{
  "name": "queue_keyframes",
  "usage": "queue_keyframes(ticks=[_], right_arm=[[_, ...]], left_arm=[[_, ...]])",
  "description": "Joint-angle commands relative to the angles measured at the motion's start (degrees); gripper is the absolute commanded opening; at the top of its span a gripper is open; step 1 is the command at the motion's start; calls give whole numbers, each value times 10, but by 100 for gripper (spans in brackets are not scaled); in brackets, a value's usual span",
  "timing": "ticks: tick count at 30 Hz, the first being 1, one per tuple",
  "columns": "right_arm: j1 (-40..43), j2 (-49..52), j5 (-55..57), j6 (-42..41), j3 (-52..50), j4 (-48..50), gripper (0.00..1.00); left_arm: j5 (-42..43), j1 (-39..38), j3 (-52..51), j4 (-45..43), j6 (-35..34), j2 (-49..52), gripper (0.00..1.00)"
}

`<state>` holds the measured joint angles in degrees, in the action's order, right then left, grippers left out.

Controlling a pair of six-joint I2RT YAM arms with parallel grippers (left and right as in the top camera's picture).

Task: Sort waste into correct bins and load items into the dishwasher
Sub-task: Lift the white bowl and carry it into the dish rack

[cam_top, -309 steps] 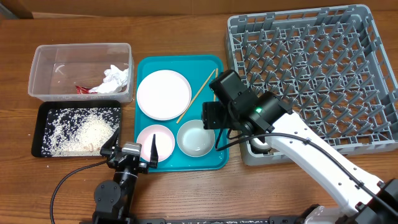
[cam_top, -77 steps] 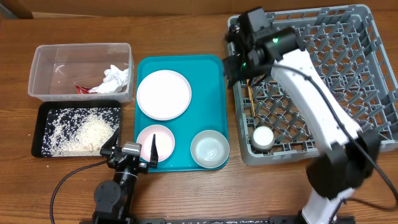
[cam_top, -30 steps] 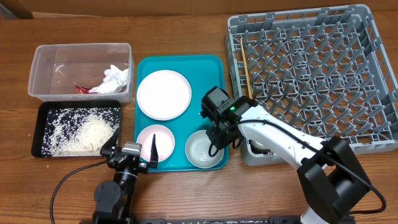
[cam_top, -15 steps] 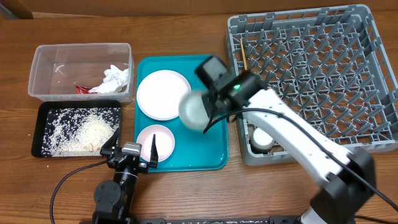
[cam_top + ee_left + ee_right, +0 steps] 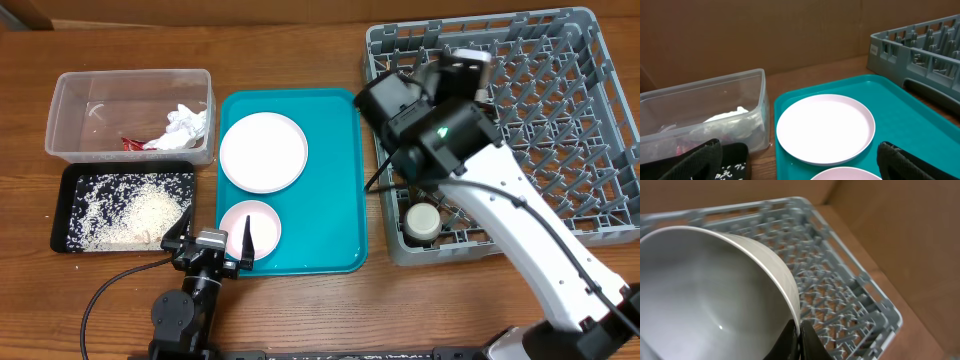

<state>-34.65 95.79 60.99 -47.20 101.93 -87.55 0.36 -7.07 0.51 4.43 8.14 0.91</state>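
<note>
Overhead, the right gripper [image 5: 799, 335] hangs above the left part of the grey dish rack [image 5: 530, 120]. Its fingers are pinched together on the rim of the pale bowl [image 5: 705, 290], which is tilted on edge (whether it touches the pegs cannot be told). A small white cup [image 5: 421, 221] sits in the rack's near-left corner. On the teal tray [image 5: 340, 200] lie the large white plate [image 5: 263, 151] and, nearer, the small pinkish plate [image 5: 250, 228]. The left gripper [image 5: 212, 234] waits by that plate, fingers wide apart. The napkin [image 5: 185, 125] and red wrapper [image 5: 132, 144] are in the clear tub [image 5: 70, 100], and the rice [image 5: 135, 212] is in the black tray [image 5: 62, 215].
</note>
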Motion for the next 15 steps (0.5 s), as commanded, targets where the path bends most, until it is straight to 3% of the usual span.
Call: queue_keyframes(ticks=[1,15], right_arm=[[33,25,19,-90,-8,-7,4],[63,157,9,-81,-33,0,4]], left_arm=[[-4,4,-2,0,10,-5,100],[-4,4,-2,0,10,-5,100]])
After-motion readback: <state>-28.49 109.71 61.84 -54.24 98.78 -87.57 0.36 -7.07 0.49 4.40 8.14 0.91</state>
